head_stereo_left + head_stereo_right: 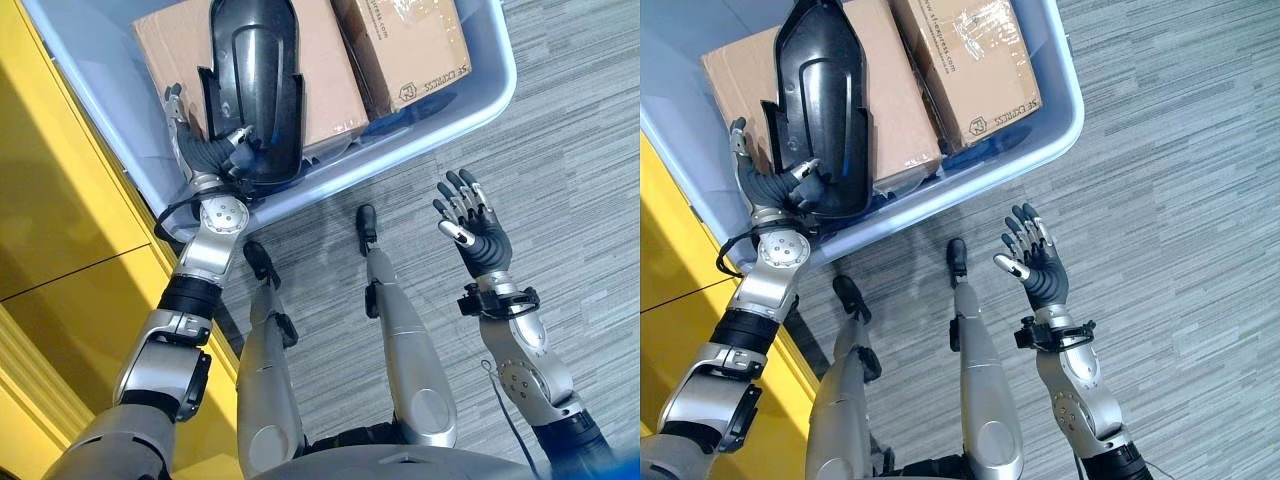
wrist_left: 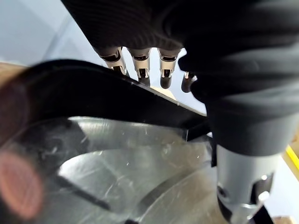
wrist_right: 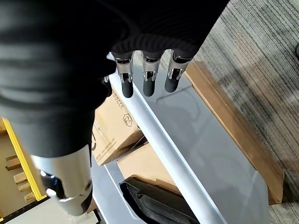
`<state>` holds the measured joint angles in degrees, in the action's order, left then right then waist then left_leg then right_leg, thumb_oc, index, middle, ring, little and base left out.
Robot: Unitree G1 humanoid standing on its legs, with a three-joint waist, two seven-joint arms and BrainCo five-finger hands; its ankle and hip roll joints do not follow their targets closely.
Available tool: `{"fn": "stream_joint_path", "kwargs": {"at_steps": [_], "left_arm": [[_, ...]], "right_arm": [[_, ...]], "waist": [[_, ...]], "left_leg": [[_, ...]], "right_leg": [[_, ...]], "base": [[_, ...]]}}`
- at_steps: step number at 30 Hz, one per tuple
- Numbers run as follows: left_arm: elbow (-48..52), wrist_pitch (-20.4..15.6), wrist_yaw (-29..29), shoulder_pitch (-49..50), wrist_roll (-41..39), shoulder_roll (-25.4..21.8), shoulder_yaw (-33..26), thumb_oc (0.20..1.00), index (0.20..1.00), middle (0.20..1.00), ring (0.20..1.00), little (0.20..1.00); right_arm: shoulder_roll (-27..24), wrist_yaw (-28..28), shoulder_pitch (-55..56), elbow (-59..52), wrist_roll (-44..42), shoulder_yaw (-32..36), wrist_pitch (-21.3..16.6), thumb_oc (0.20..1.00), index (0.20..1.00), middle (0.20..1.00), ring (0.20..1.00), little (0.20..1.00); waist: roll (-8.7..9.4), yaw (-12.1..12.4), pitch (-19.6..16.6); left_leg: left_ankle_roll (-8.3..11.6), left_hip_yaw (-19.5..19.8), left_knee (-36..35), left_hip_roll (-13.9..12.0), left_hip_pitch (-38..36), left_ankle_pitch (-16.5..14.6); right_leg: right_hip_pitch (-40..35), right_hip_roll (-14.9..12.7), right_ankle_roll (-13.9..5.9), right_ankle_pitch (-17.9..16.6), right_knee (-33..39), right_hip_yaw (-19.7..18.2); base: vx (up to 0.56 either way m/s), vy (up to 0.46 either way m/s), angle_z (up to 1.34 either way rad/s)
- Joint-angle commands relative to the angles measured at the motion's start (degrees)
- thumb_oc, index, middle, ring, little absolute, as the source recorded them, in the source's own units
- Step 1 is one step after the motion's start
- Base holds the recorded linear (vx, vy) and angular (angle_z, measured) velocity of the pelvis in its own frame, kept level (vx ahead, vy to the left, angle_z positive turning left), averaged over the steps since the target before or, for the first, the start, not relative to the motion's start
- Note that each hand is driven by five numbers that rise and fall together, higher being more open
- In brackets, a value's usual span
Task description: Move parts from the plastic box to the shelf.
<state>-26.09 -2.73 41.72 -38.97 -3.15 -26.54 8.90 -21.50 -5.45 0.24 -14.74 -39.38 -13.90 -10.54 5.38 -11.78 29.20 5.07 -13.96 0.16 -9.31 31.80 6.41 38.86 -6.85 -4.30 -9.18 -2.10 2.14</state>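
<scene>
1. Left robot hand (image 1: 215,150) open at the left edge of a black plastic part (image 1: 250,85), fingers behind it and thumb in front; part lying in the plastic box (image 1: 480,95), on top of the cardboard cartons (image 1: 330,90) inside.
2. Right robot hand (image 1: 1038,262) open and empty, fingers spread, well apart from the box, over the grey floor (image 1: 1180,200).
3. Likely light and stiff (a thin moulded shell, hollow on the inner side), yet long, so top-heavy when held from one end.
4. Glossy surface, probably slippery; safest hold at the ribbed rim near the left robot hand, with the right robot hand steadying the far tip.
5. Yellow shelf (image 1: 60,200) just beside the left robot hand.
</scene>
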Motion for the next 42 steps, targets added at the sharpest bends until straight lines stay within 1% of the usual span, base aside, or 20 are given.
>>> {"fn": "stream_joint_path", "kwargs": {"at_steps": [1, 8, 10, 11, 12, 17, 21, 29, 34, 38, 39, 40, 41, 42], "left_arm": [[-3.3, -0.8, -0.5, -3.6, -0.2, -4.1, -0.6, 1.0, 1.0, 1.0, 1.0, 1.0], [-8.2, 0.4, -2.3, -6.9, -1.3, -5.9, 1.9, 1.0, 1.0, 1.0, 1.0, 1.0], [-9.2, 0.5, -3.1, -7.7, -1.3, -6.7, 3.0, 0.573, 0.573, 0.573, 0.573, 0.573], [-11.1, 1.2, -3.8, -8.7, -0.7, -7.6, 4.0, 0.423, 0.423, 0.423, 0.423, 0.423], [-12.0, 1.2, -4.2, -9.1, -1.0, -7.8, 4.3, 0.2, 0.2, 0.2, 0.2, 0.2], [-13.6, 1.4, -5.1, -10.5, -1.5, -8.1, 5.5, 0.2, 0.2, 0.2, 0.2, 0.2], [-14.6, 1.5, -6.0, -11.1, -1.7, -7.5, 6.3, 0.2, 0.2, 0.2, 0.2, 0.2], [-16.3, 1.8, -7.3, -12.8, -0.4, -6.4, 8.3, 0.2, 0.2, 0.2, 0.2, 0.2], [-16.9, 1.9, -7.9, -13.1, -0.4, -5.9, 8.3, 0.2, 0.2, 0.2, 0.2, 0.2], [-15.5, 1.7, -8.1, -11.6, -0.5, -5.4, 7.5, 0.2, 0.2, 0.2, 0.2, 0.2], [-11.4, 1.3, -8.2, -8.7, -0.7, -5.3, 6.1, 0.2, 0.2, 0.2, 0.2, 0.2], [-11.4, 1.3, -8.2, -8.7, -0.7, -5.3, 6.1, 0.2, 0.2, 0.2, 0.2, 0.2], [-7.4, 0.4, -8.1, -5.3, -1.2, -5.0, 4.4, 0.2, 0.2, 0.2, 0.2, 0.2], [-5.9, 0.4, -8.2, -3.8, -1.1, -4.9, 3.6, 0.2, 0.2, 0.2, 0.2, 0.2]], "right_arm": [[-2.8, 0.0, 1.9, -5.0, -1.8, 1.9, -3.2, 1.0, 1.0, 1.0, 1.0, 1.0], [-3.8, 0.2, 2.1, -5.2, -2.6, 2.1, -3.3, 1.0, 1.0, 1.0, 1.0, 1.0], [-3.9, 0.3, 2.1, -5.2, -2.7, 2.1, -3.1, 1.0, 1.0, 1.0, 1.0, 1.0], [-4.0, 0.5, 2.1, -5.2, -2.9, 1.8, -3.0, 1.0, 1.0, 1.0, 1.0, 1.0], [-4.1, 0.6, 2.0, -5.1, -3.1, 1.8, -3.0, 1.0, 1.0, 1.0, 1.0, 1.0], [-4.1, 0.7, 1.8, -5.0, -3.5, 1.5, -3.1, 1.0, 1.0, 1.0, 1.0, 1.0], [-4.0, 0.8, 2.2, -5.0, -3.6, 1.9, -3.3, 1.0, 1.0, 1.0, 1.0, 1.0], [-3.9, 1.4, 3.4, -5.1, -3.7, 2.3, -3.3, 1.0, 1.0, 1.0, 1.0, 1.0], [-3.8, 1.6, 3.7, -4.9, -3.6, 3.0, -3.7, 1.0, 1.0, 1.0, 1.0, 1.0], [-3.6, 1.6, 3.8, -4.6, -3.8, 3.3, -3.7, 1.0, 1.0, 1.0, 1.0, 1.0], [-3.4, 1.5, 3.8, -4.3, -3.7, 3.5, -3.4, 1.0, 1.0, 1.0, 1.0, 1.0], [-3.4, 1.5, 3.8, -4.3, -3.7, 3.5, -3.4, 1.0, 1.0, 1.0, 1.0, 1.0], [-3.0, 1.5, 3.9, -4.2, -3.7, 3.8, -3.1, 1.0, 1.0, 1.0, 1.0, 1.0], [-3.0, 1.4, 4.0, -4.0, -3.5, 3.8, -3.0, 1.0, 1.0, 1.0, 1.0, 1.0]], "waist": [[1.14, -1.4, 0.1], [0.99, -2.1, 0.5], [0.9, -2.2, 0.5], [0.87, -2.3, 0.5], [0.89, -2.4, 0.6], [0.91, -2.8, 0.6], [0.91, -3.0, 0.6], [0.52, -3.2, 0.6], [0.22, -3.2, 0.5], [-0.06, -2.9, 0.3], [-0.44, -2.3, -0.2], [-0.44, -2.3, -0.2], [-0.78, -1.7, -0.4], [-0.82, -1.5, -0.5]], "left_leg": [[1.55, 5.7, 7.9, -2.1, 0.2, -6.5], [1.34, 6.2, 10.6, -2.1, 3.0, -7.6], [1.25, 6.2, 11.1, -2.1, 3.6, -7.8], [1.16, 6.2, 11.7, -2.2, 4.3, -8.0], [1.08, 6.2, 11.9, -2.2, 4.6, -8.1], [0.86, 6.2, 12.4, -2.4, 5.6, -8.5], [0.76, 6.1, 13.3, -2.5, 6.3, -8.8], [0.73, 6.2, 13.5, -2.3, 6.1, -9.1], [0.68, 6.6, 13.6, -2.0, 5.8, -9.1], [0.73, 7.0, 13.8, -1.8, 5.3, -9.1], [0.8, 7.2, 13.1, -1.5, 4.2, -9.0], [0.8, 7.2, 13.1, -1.5, 4.1, -9.0], [0.92, 7.2, 12.4, -1.3, 2.9, -8.7], [0.94, 7.2, 12.2, -1.3, 2.4, -8.6]], "right_leg": [[0.2, -1.6, -4.56, 7.0, -6.8, -1.9], [3.2, -0.9, -4.35, 7.5, -8.9, -2.4], [3.9, -0.7, -4.27, 7.7, -9.3, -2.7], [4.8, -0.6, -4.23, 7.7, -9.8, -2.8], [5.2, -0.5, -4.21, 7.7, -10.0, -2.9], [6.5, -0.2, -4.13, 7.8, -10.6, -3.2], [7.2, -0.1, -4.05, 8.0, -11.1, -3.4], [7.1, 0.0, -3.97, 8.2, -11.5, -3.5], [6.5, 0.0, -3.97, 8.2, -11.5, -3.1], [5.5, -0.2, -3.94, 8.4, -11.7, -2.9], [4.0, -0.5, -3.92, 8.5, -11.4, -2.5], [4.0, -0.5, -3.92, 8.5, -11.4, -2.5], [2.8, -0.8, -3.91, 8.5, -11.2, -2.2], [2.2, -0.9, -3.91, 8.6, -11.1, -2.1]], "base": [[0.0, 0.0, 0.0], [0.0, -0.017, -0.04], [0.0, 0.0, 0.0], [0.0, -0.008, -0.03], [0.0, 0.0, 0.0], [0.0, 0.0, 0.0], [0.0, 0.0, 0.0], [0.0, 0.0, 0.0], [0.0, 0.0, 0.0], [0.0, 0.003, 0.03], [-0.01, 0.011, 0.08], [-0.02, 0.025, 0.05], [0.0, 0.0, 0.0], [0.0, 0.0, 0.0]]}}
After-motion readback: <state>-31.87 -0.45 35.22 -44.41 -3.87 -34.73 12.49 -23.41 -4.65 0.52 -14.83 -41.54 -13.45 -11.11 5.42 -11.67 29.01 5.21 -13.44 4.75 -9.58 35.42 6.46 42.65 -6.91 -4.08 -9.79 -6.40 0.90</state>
